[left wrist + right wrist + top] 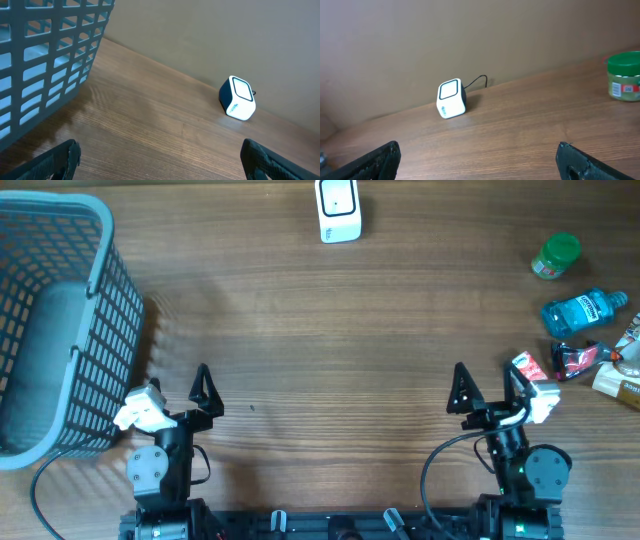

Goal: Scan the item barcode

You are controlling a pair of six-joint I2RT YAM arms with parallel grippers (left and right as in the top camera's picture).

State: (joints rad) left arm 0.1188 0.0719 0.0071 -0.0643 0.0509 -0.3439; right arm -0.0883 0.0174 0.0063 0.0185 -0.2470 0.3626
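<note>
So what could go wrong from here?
The blue plastic bottle and red packet lie crowded on the right; the open right gripper could knock one while grabbing the other. The small white boxy scanner sits far back, so a barcode turned away may not read. The grey plastic mesh basket stands close beside the open left gripper, which could bump it.

The left arm (172, 442) and right arm (508, 442) are both matte black, with round grey joint caps (148, 468) and thin black cables (430, 470) looping off the bases. The left gripper (175, 385) and right gripper (490, 380) have pointy triangular black fingers (205, 392) plus a chunky white plastic block (140, 408) each.
</note>
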